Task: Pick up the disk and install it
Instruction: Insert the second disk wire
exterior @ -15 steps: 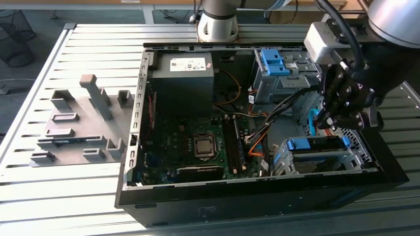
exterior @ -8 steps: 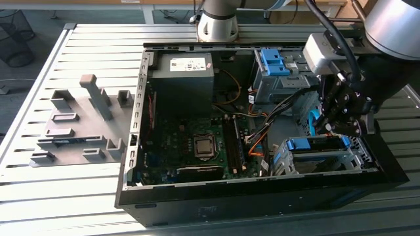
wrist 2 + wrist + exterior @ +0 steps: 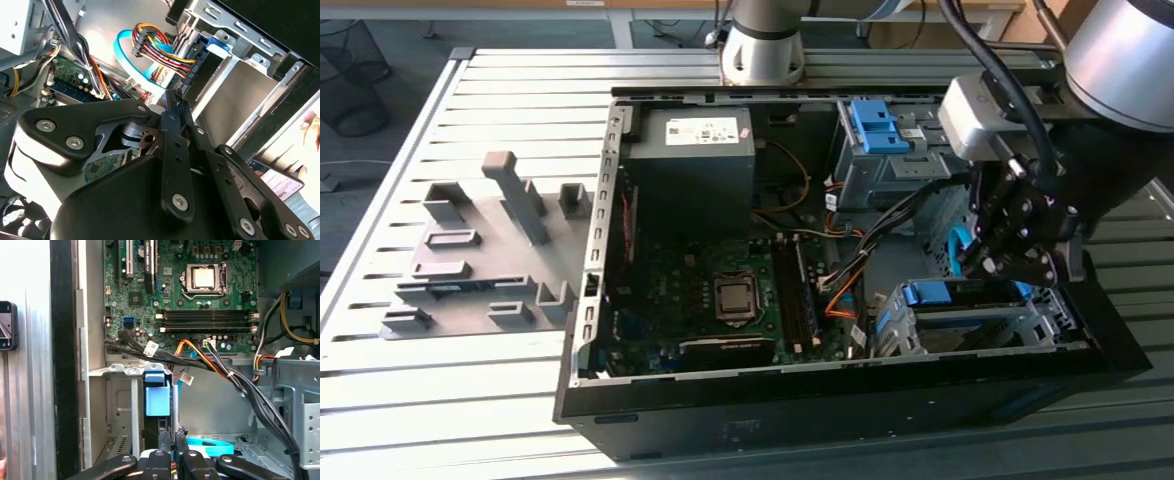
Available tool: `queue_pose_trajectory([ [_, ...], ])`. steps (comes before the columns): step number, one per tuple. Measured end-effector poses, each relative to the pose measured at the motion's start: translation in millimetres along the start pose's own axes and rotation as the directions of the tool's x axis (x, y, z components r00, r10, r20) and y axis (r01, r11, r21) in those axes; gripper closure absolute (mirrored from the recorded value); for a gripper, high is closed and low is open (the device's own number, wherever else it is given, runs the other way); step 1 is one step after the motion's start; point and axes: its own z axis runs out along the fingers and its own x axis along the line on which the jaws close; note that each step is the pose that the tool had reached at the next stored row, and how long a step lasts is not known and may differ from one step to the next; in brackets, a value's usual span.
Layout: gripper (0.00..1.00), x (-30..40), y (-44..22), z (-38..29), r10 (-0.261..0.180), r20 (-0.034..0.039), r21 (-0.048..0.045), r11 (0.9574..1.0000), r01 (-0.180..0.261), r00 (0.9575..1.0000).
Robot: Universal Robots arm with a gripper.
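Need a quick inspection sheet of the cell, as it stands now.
Surface: slatted metal table, carrying the open PC case.
Job's things: disk, blue-framed, sits in the lower drive cage.
Clutter: grey slotted fixture at the exterior view's left of the case.
Grippers: tool hovers just above the disk's bay.
Cables: coloured wire bundle and black loom run close to the bay.
Surroundings: wire bin beyond the table.
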Motion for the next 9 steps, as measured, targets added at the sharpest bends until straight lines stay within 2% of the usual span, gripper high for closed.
queue_pose_trajectory([
  [9,0.84,2.1,-2.3,5.1,0.000,0.0015,-0.0002,1.0000,0.000,1.0000],
])
